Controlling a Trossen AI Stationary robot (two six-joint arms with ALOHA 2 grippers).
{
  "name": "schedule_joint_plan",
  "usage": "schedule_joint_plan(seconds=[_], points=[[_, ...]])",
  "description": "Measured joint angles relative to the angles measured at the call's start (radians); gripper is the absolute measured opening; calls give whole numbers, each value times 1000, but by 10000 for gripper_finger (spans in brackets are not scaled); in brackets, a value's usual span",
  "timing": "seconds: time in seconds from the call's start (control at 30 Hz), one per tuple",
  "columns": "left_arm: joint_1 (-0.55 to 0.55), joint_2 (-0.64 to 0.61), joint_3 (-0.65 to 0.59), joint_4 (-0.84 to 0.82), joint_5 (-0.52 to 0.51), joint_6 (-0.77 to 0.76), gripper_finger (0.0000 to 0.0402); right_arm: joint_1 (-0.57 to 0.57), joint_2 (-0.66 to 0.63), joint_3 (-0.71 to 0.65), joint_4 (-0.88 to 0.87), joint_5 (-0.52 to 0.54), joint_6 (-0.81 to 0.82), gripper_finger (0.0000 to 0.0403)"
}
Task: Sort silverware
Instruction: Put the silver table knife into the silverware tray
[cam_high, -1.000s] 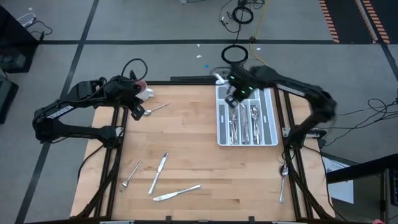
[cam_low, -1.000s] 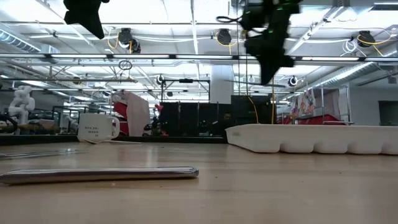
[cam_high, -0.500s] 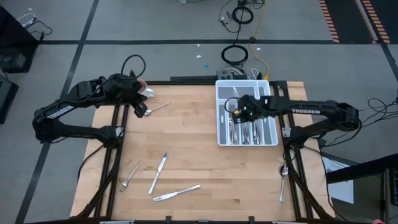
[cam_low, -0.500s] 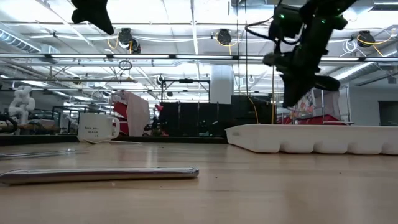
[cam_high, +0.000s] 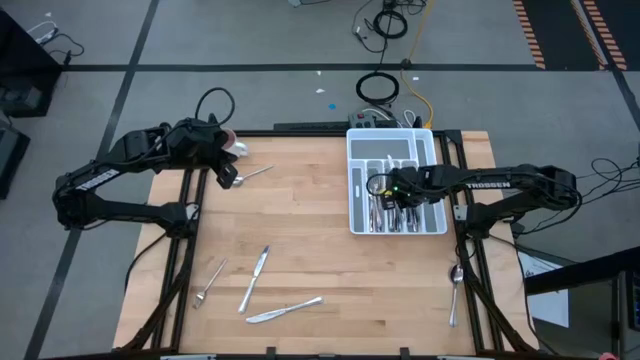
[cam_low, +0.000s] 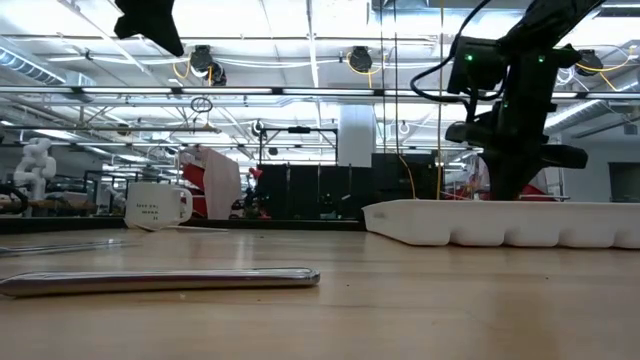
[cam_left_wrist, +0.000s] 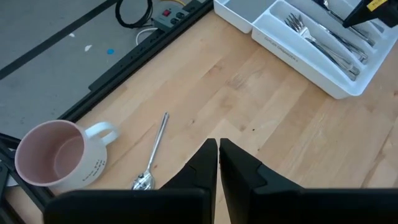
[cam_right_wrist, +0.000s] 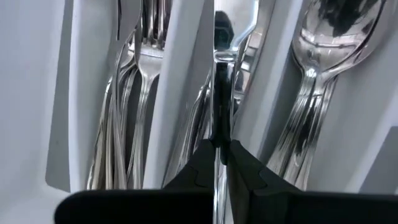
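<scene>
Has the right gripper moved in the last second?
Yes. In the high view the right gripper has come from above the far end of the white tray toward its near end, and now sits low over the silverware compartments.

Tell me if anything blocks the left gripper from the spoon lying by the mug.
Nothing visible does. The left gripper, shut, hovers over bare wood, and the spoon lies just ahead of it. The mug stands beside the spoon's bowl, not across the path.
</scene>
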Motion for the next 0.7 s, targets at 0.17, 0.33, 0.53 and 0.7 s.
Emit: schedule_joint_plan(seconds=[0.17, 0.33, 0.53, 0.7], points=[[0, 20, 0, 2, 0, 0, 25, -1, 0, -1, 9, 0, -17, 1], [0, 61, 0, 4, 4, -1, 25, -1, 0, -1, 8, 15, -19, 41], [0, 103, -1, -23, 46, -28, 25, -1, 0, -1, 26, 15, -87, 130], [-17, 106, -1, -65, 160, -113, 25, -1, 0, -1, 72, 19, -154, 185]])
